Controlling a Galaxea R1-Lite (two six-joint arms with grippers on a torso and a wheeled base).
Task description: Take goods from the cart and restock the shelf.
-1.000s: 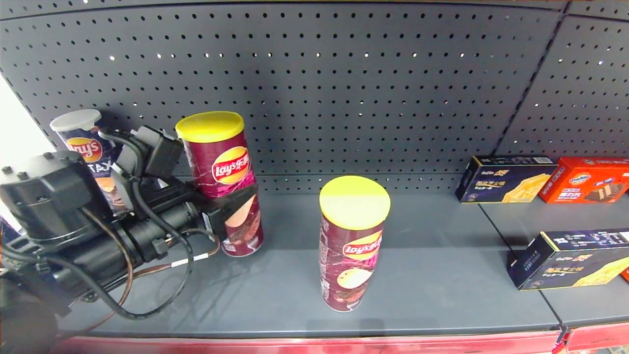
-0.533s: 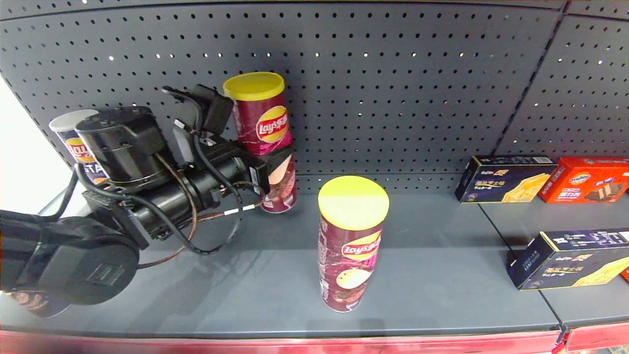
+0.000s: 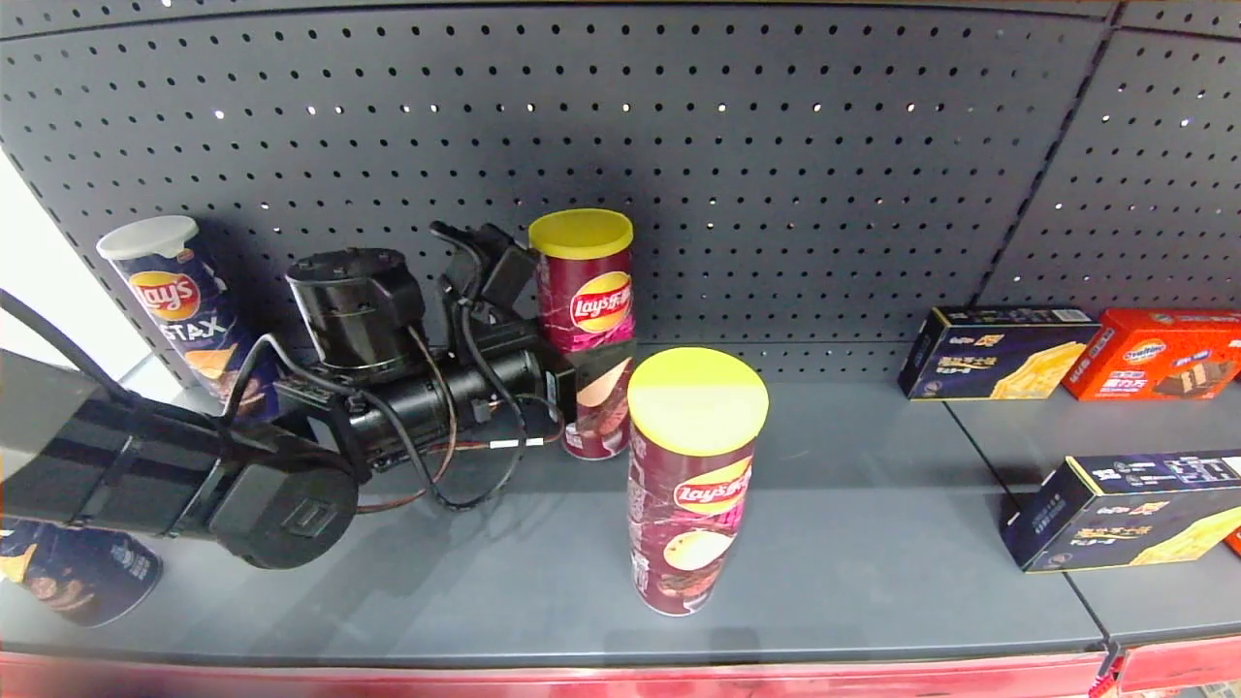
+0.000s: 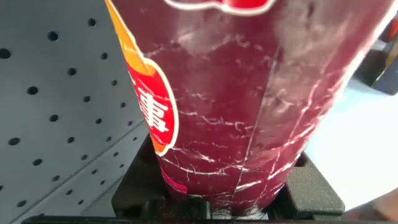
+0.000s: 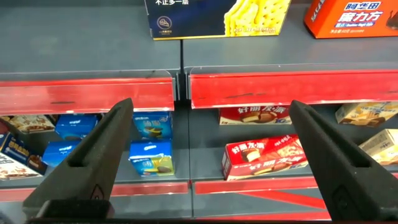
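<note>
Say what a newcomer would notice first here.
The left gripper clamps a yellow-lidded maroon can upright at the back of the shelf, near the pegboard. A matching can stands alone nearer the front edge. A bright orange box lies at the far right.

Head view: illumination is even and moderately bright. Pinpoints of light pass through holes in the pegboard. The far left edge is blown out white. A faint, soft shadow lies on the shelf before the front can. Pegboard rows bow toward the edges. Left wrist view: a pale sheen crosses the held can.
</note>
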